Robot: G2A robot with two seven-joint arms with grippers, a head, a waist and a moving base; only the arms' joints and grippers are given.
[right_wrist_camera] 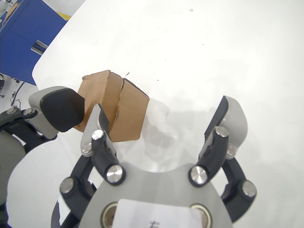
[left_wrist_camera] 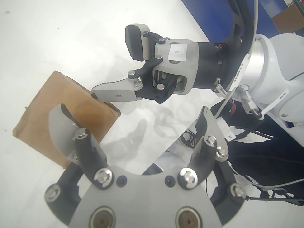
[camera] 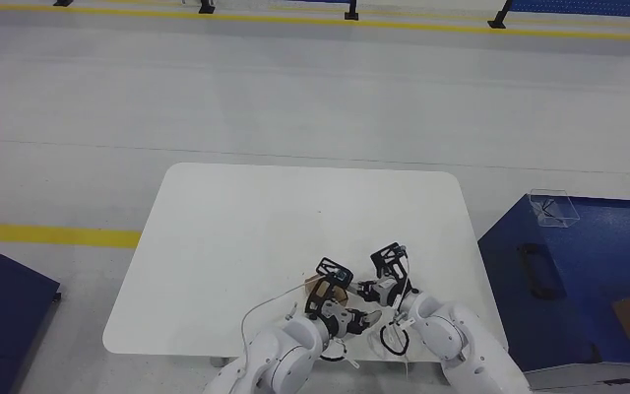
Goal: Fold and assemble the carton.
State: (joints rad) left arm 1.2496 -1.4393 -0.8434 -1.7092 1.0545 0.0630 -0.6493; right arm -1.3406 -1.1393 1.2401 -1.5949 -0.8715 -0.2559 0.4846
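While the carton (left_wrist_camera: pixel 59 91) sits on the white table (camera: pixel 246 227) close to its near edge, flaps meeting in a ragged seam, the left gripper (left_wrist_camera: pixel 130 115) hovers just above it with fingers spread wide and holding nothing. The right gripper (right_wrist_camera: pixel 162 105), equally wide, is just beside the carton, one fingertip (left_wrist_camera: pixel 111 93) touching its upper edge

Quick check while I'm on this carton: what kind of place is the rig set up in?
Most likely an industrial hall or robotics test floor: a wide, pale floor marked with yellow lane lines, and a blue cabinet standing beside the lone white table.
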